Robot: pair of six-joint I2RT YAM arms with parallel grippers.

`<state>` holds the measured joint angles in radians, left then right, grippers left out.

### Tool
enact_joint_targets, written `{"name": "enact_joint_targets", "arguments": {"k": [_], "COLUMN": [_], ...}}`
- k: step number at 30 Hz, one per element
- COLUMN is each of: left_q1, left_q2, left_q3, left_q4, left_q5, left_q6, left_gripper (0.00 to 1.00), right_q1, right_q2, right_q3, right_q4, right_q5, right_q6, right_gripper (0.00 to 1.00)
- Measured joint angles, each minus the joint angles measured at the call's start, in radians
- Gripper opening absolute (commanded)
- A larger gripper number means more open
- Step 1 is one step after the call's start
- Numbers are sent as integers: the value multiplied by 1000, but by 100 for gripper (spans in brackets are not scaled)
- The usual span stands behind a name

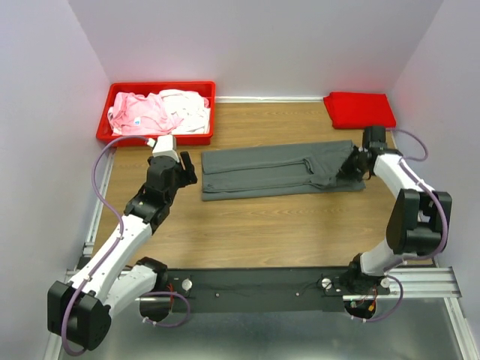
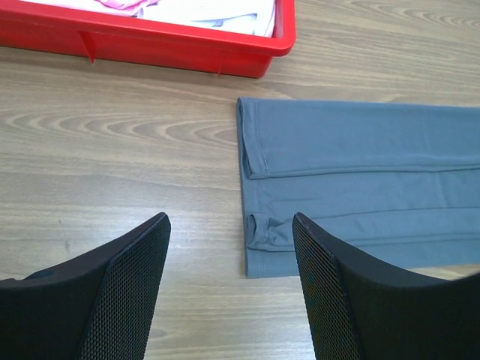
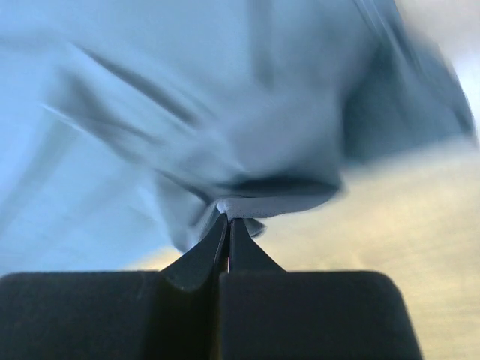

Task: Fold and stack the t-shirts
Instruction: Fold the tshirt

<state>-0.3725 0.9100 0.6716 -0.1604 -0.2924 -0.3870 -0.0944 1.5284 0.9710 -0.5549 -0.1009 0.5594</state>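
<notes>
Top external view, near side first: both arms reach out over the wooden table (image 1: 262, 232). The left gripper (image 2: 229, 225) hovers over bare wood just off the left end of the dark grey t-shirt (image 1: 270, 171), its jaws spread wide with nothing between them. That shirt lies mid-table as a long folded band running left to right, its left edge in neat layers. At its right end the right gripper (image 3: 227, 225) has its fingers pressed together on a pinch of the grey cloth, which bunches around the tips; the right wrist view is blurred. Farther back, a folded red t-shirt (image 1: 358, 109) lies flat in the far right corner. The red bin (image 1: 212, 112) in the far left corner holds a pink t-shirt (image 1: 139, 114) and a white t-shirt (image 1: 191, 106), both crumpled.
</notes>
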Motion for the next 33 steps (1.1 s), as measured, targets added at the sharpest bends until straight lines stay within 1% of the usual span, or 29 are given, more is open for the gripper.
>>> {"name": "enact_joint_targets", "arguments": {"k": [3, 6, 12, 14, 15, 18, 24, 25, 30, 32, 33], "left_q1": [0, 0, 0, 0, 0, 0, 0, 0, 0, 0, 0], "left_q2": [11, 14, 27, 35, 40, 55, 78, 79, 80, 80, 80], "left_q3": [0, 0, 0, 0, 0, 0, 0, 0, 0, 0, 0], "left_q4": [1, 1, 2, 1, 1, 1, 1, 1, 1, 1, 1], "left_q5": [0, -3, -13, -13, -14, -14, -14, -14, -14, -14, -14], "left_q6": [2, 2, 2, 2, 2, 3, 3, 3, 3, 3, 3], "left_gripper": [74, 74, 74, 74, 74, 74, 74, 74, 74, 74, 74], "right_q1": [3, 9, 16, 17, 17, 18, 30, 31, 37, 41, 42], "right_q2": [95, 183, 364, 412, 426, 473, 517, 520, 547, 550, 550], "right_q3": [152, 267, 455, 502, 512, 539, 574, 584, 655, 670, 673], "right_q4": [21, 33, 42, 47, 46, 53, 55, 56, 68, 72, 75], "right_q5": [-34, -53, -68, -72, -73, -79, -79, -78, -75, -64, -51], "right_q6": [0, -1, -10, -13, -15, -27, -46, -46, -43, -48, -51], "right_gripper": [4, 4, 6, 14, 15, 15, 15, 17, 36, 42, 43]}}
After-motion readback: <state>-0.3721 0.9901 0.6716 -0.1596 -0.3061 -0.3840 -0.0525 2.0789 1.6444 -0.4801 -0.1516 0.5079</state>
